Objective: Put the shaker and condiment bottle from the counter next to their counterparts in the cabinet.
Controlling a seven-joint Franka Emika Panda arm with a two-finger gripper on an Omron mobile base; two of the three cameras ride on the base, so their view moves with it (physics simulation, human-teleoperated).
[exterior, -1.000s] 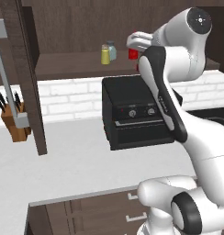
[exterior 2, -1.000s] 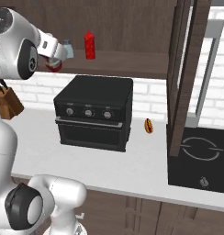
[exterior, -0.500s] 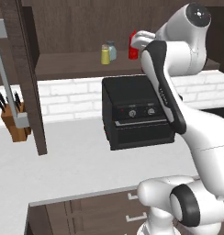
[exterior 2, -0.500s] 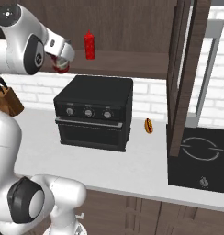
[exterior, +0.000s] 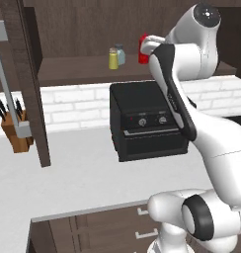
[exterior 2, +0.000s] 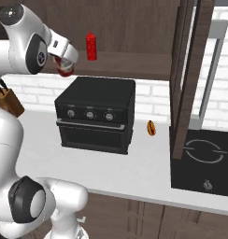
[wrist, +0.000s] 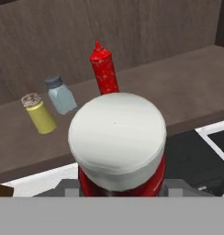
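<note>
— One item is left: the condiment bottle, pinched in the gripper, seen at frame centre before the cabinet.
— Placement beside the squeeze bottle, upper centre, is probably required next.

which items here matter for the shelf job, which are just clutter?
Job:
- yellow shaker, on shelf
- blue-grey shaker, beside it
- squeeze bottle
- white-capped bottle, held in tool
- shelf

Clutter:
- oven
- knife block
- hot dog
- hob
</note>
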